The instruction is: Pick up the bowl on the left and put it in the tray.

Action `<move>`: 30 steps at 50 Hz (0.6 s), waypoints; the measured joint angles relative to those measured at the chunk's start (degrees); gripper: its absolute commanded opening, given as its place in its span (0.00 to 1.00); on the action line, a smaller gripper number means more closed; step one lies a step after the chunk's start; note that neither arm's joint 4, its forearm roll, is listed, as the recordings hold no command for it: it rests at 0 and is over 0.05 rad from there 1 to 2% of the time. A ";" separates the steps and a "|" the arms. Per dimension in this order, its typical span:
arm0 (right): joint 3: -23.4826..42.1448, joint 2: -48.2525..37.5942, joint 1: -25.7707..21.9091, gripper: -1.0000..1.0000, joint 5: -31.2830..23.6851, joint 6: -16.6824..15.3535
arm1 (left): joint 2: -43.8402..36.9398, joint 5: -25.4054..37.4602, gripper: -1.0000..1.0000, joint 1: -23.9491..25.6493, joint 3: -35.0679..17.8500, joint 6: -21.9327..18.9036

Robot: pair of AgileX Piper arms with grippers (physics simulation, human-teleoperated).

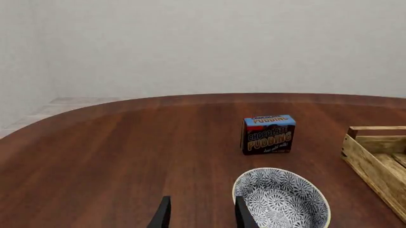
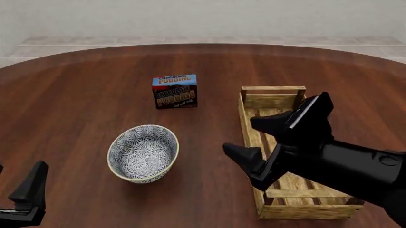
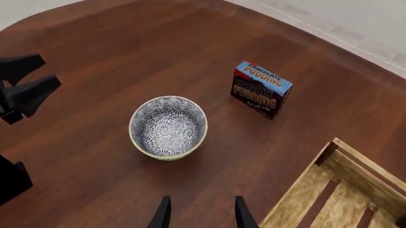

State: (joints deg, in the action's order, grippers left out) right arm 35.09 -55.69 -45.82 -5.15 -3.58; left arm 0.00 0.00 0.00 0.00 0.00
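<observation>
The bowl (image 2: 142, 153), blue-and-white patterned with a cream rim, stands upright on the table left of the tray (image 2: 273, 100), a long slatted wooden crate. My right gripper (image 2: 238, 136) hovers open over the tray's left wall, to the right of the bowl, with nothing between its fingers. In the right wrist view the bowl (image 3: 168, 127) lies ahead of the open right gripper (image 3: 201, 198). My left gripper (image 2: 21, 166) is low at the near left, open and empty. In the left wrist view the bowl (image 1: 282, 199) sits just beside one finger of the left gripper (image 1: 203, 198).
A blue-and-brown pudding box (image 2: 174, 91) stands upright behind the bowl, nearer the table's far edge. The tray (image 3: 364, 173) holds nothing in its visible part. The left gripper (image 3: 52, 69) also shows in the right wrist view. The round wooden table (image 2: 76, 95) ends near a pale floor.
</observation>
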 measured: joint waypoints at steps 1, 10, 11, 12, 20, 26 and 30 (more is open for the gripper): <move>0.12 -0.33 -0.06 1.00 0.12 -0.08 | 0.00 0.00 1.00 0.00 0.00 0.00; 1.21 -3.19 -0.55 1.00 1.21 -1.01 | 0.00 0.00 1.00 0.00 0.00 0.00; 1.29 -3.51 -0.56 1.00 1.39 -1.13 | 0.00 0.00 1.00 0.00 0.00 0.00; 1.36 -3.82 -0.57 1.00 1.56 -1.23 | 0.00 0.00 1.00 0.00 0.00 0.00; 2.07 -5.97 -0.20 1.00 2.92 -1.90 | 0.00 0.00 1.00 0.00 0.00 0.00; 2.99 -7.21 0.36 1.00 3.65 -2.12 | 0.00 0.00 1.00 0.00 0.00 0.00; 3.62 -8.12 0.72 1.00 4.15 -2.35 | 0.00 0.00 1.00 0.00 0.00 0.00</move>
State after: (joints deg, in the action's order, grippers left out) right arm 38.71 -63.82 -45.10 -1.01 -5.92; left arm 0.00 0.00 0.00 0.00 0.00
